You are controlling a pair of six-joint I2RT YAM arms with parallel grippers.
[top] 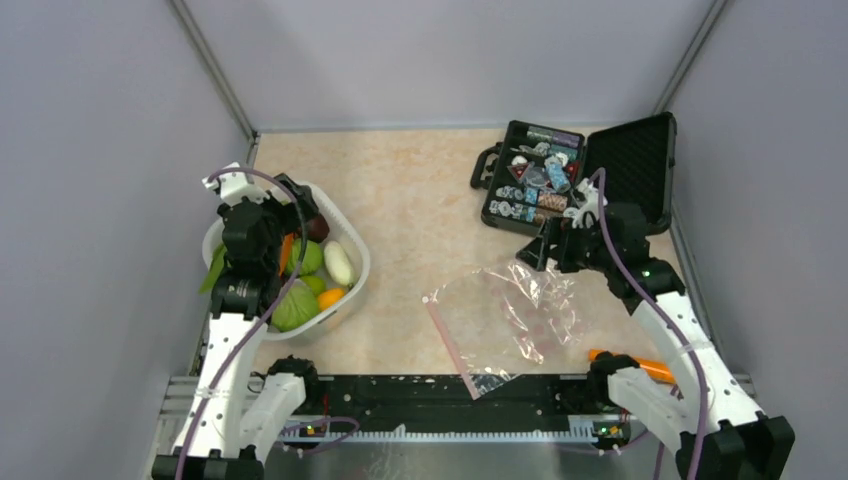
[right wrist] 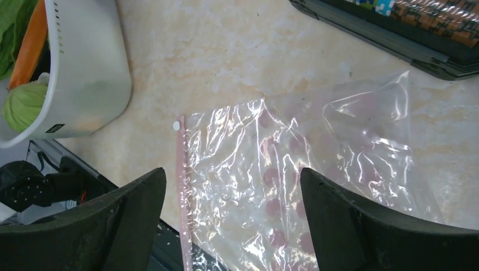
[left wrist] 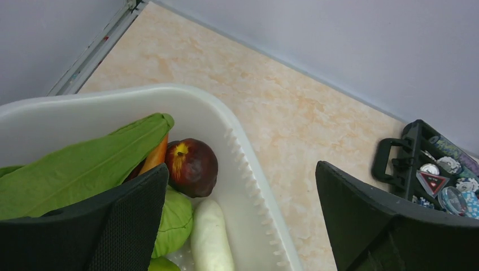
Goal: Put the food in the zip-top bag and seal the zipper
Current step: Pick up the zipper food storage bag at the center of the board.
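Beige marbled table (top: 420,200). White tub (top: 362,268), left side, held the food (top: 339,262); left gripper (left wrist: 242,167) hung above it, spread wide, empty. Clear bag (top: 510,315) lay flat at centre-right, pink zipper (top: 452,345) along its left edge; right gripper (right wrist: 231,172) gaped over it, empty.

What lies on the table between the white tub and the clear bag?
Nothing: only bare tabletop separates the white tub from the clear bag in the top view.

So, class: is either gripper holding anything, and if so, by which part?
Nothing is held: left gripper open over the white tub, right gripper open over the zip-top bag.
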